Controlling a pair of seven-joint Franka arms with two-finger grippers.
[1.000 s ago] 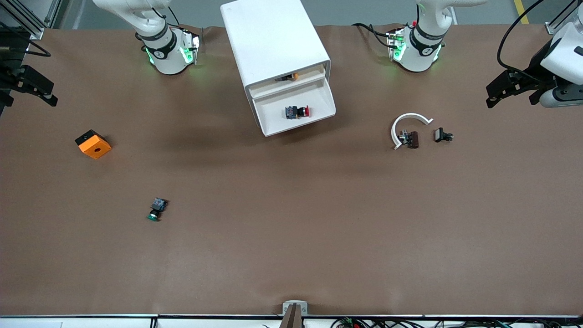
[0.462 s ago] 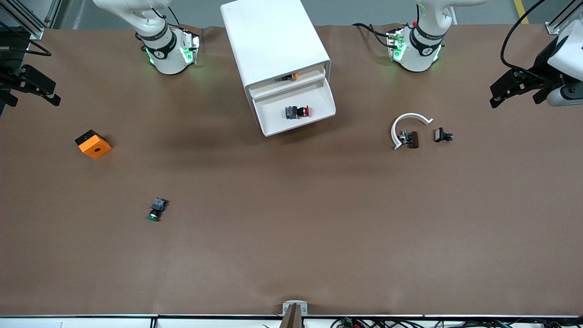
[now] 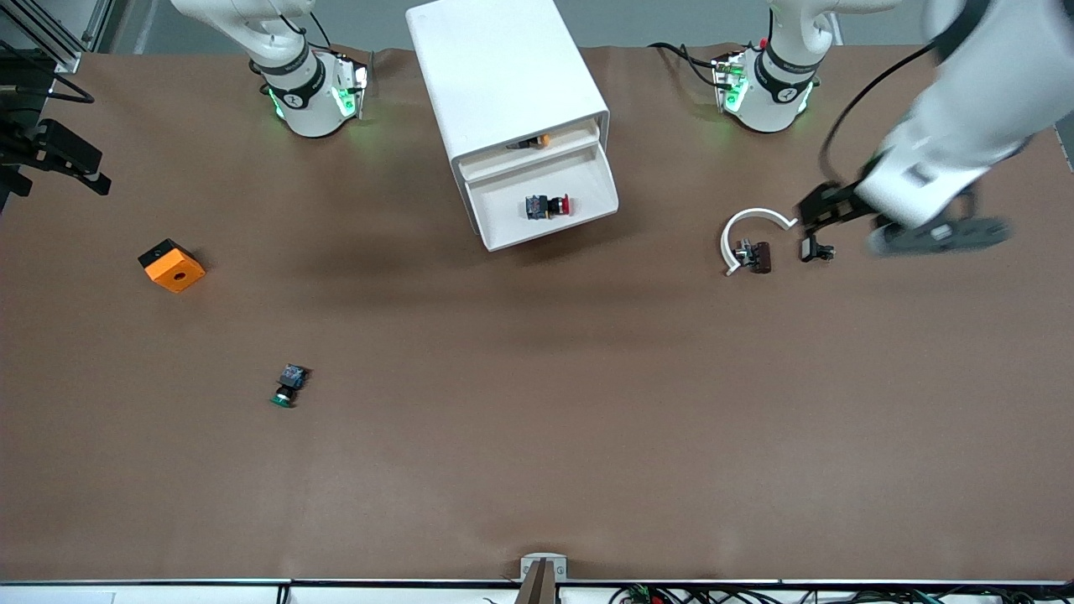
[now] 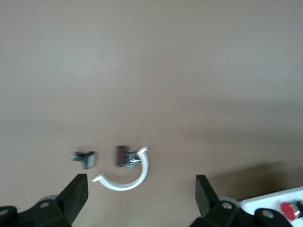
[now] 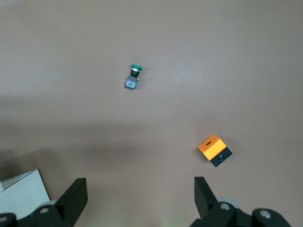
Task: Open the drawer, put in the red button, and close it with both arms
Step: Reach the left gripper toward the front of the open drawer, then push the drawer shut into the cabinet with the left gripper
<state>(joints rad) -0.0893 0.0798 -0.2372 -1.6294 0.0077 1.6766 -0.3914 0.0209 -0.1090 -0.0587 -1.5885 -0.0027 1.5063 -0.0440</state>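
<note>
The white cabinet (image 3: 503, 75) stands between the arm bases. Its lowest drawer (image 3: 550, 233) is pulled open. The red button (image 3: 548, 205) lies on its side in that drawer, and its cap shows at the edge of the left wrist view (image 4: 289, 208). My left gripper (image 3: 821, 210) is open and empty, in the air over the table next to the white C-shaped ring (image 3: 751, 226); in the left wrist view (image 4: 140, 198) its jaws stand wide apart. My right gripper (image 3: 88, 172) is open and empty at the right arm's end of the table, and it also shows in its own wrist view (image 5: 139, 198).
The green-capped button (image 3: 288, 387) lies nearer the front camera, toward the right arm's end. An orange block (image 3: 172, 265) sits near the right gripper. A brown part (image 3: 759, 256) and a small black part (image 3: 814, 249) lie by the ring. Another drawer above is slightly open with an orange-tipped item (image 3: 530, 143).
The left arm has swung in fast from the table's end toward the ring. The right arm has hardly moved. The drawer and the red button are unchanged.
</note>
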